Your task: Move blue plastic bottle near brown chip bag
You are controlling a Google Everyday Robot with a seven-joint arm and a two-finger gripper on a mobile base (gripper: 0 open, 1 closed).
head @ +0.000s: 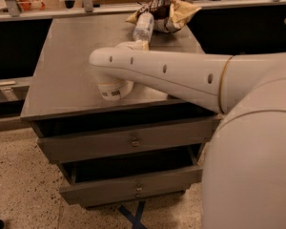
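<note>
Item: grey table [62,56] with two drawers below the top, the upper drawer [128,142] and the lower drawer [133,187], each with a small knob at the middle and each standing a little way out. Blue plastic bottle [143,26]: clear, pale label, lying on its side near the far edge of the table, right of the middle, its long axis running from near to far. Its far end touches the brown chip bag [174,11]. Brown chip bag: dark brown and tan, crumpled, lying flat at the far edge towards the far right corner, wider than the bottle. Robot arm [171,73]: cream-white, entering from the right and crossing above the near half of the table, its bend over the middle of the near part. Tool [132,44]: only a pale part of it shows above the arm, just at the near end of the bottle. Most of it is hidden behind the arm, so whether it is open, closed or gripping the bottle cannot be told. Floor [24,185]: speckled beige, with a blue mark [136,213] below the lower drawer.
</note>
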